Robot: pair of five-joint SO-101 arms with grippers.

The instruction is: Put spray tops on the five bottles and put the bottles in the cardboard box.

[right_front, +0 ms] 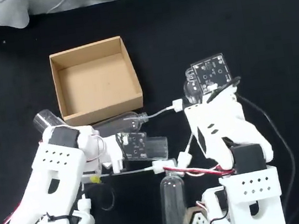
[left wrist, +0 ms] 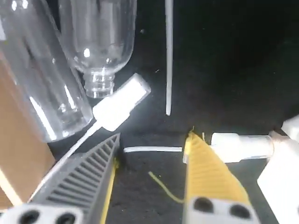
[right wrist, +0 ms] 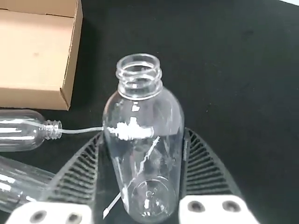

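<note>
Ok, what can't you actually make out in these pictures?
High view: the corner bottle by the cardboard box, its lower part under the left arm.
High view: the held bottle, mostly behind the right wrist's camera board.
Left wrist view: the open-necked bottle, its base cut off by the edge.

Black table surface [right_front: 274, 44]; grey fabric [right_front: 13, 11] bunched beyond far edge.

Cardboard box [right_front: 98, 83] back left; lying bottle [right_front: 119, 124] just before its front wall; held bottle [right_front: 192, 86] right of both, within right gripper [right wrist: 143, 134].
</note>
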